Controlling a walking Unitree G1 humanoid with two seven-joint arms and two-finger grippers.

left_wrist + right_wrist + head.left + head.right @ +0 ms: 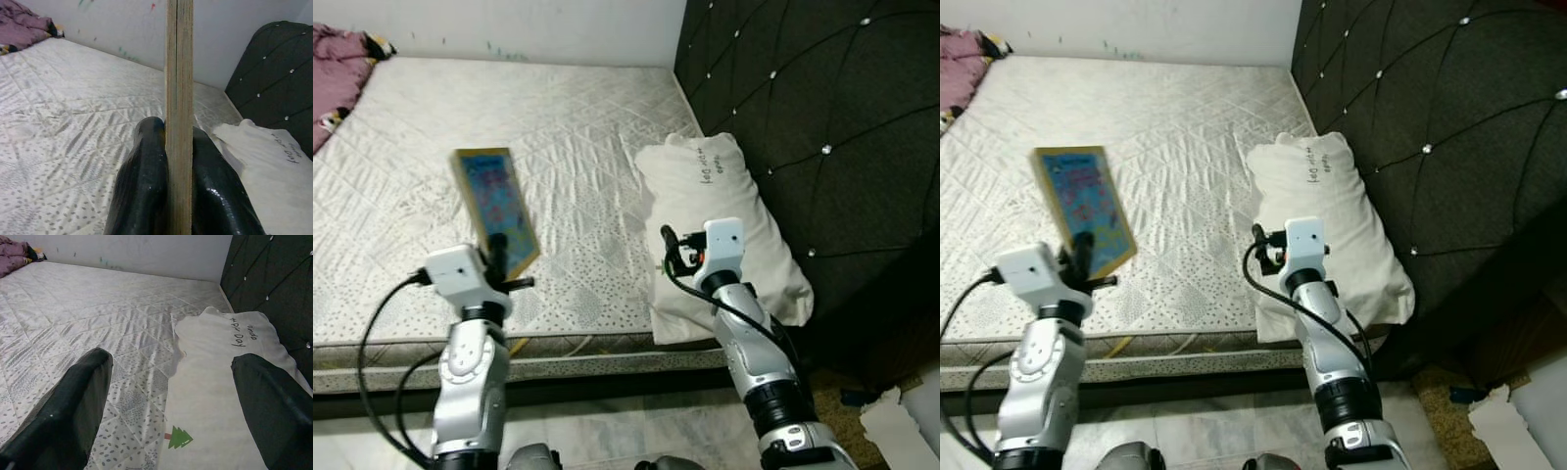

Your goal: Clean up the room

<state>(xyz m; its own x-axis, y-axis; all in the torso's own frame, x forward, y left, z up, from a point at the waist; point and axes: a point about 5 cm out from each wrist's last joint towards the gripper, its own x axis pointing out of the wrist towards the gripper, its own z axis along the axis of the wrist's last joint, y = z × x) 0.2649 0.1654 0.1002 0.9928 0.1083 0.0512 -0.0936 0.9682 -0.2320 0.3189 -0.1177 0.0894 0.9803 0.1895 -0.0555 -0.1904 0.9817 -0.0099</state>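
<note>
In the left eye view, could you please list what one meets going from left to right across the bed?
Purple blanket → book held in the left gripper → right gripper → white pillow → dark tufted headboard.

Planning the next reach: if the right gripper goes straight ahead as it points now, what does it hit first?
Probably the white pillow: the open right gripper points along its left long side, at the seam with the mattress. Depth is unclear.
</note>
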